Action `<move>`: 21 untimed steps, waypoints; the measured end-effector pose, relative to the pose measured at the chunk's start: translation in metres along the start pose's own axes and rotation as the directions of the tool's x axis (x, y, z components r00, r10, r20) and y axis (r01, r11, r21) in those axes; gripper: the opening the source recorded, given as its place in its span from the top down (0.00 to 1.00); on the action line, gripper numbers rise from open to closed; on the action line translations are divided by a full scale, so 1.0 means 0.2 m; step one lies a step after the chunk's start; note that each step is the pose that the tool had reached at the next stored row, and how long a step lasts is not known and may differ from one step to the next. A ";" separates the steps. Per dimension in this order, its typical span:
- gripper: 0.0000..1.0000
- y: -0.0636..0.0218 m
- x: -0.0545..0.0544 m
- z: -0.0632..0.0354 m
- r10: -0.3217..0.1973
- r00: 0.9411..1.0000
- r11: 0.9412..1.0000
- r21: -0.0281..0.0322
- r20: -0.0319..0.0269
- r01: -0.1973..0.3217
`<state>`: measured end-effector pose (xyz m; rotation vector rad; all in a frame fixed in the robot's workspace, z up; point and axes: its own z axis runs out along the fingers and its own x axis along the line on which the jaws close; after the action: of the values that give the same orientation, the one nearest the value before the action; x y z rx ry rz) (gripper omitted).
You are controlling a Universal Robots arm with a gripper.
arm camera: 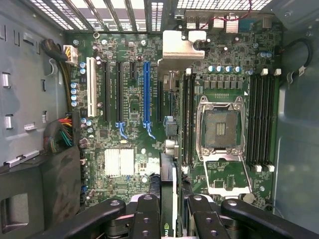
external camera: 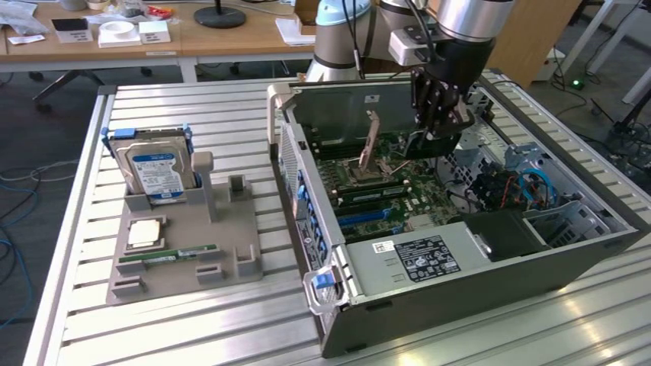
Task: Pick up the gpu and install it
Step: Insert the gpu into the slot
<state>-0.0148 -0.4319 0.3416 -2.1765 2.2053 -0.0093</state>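
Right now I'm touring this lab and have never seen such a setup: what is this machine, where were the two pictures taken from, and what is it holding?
It is a robot arm with a pincer at its tip. One picture comes from a camera standing off to the side. The other comes from a camera on the arm's wrist, looking past the pincer into an open computer case. The case lies on a metal slatted table. To the exterior view's left of it sits a grey holder with a hard drive standing in it, a square chip and a green memory stick. The pincer is closed on a thin dark graphics card, seen edge-on in the wrist view, above the green circuit board.
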 end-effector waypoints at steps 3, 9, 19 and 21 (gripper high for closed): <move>0.74 0.000 0.00 0.008 0.000 1.000 1.000 0.000 0.000 0.000; 0.74 0.001 0.00 0.039 0.000 1.000 1.000 0.000 0.000 0.000; 0.74 0.004 0.00 0.096 0.000 1.000 1.000 0.000 0.000 0.000; 0.74 0.004 0.00 0.106 0.000 1.000 1.000 0.000 0.000 0.000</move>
<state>-0.0150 -0.4319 0.3204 -2.1766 2.2053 -0.0094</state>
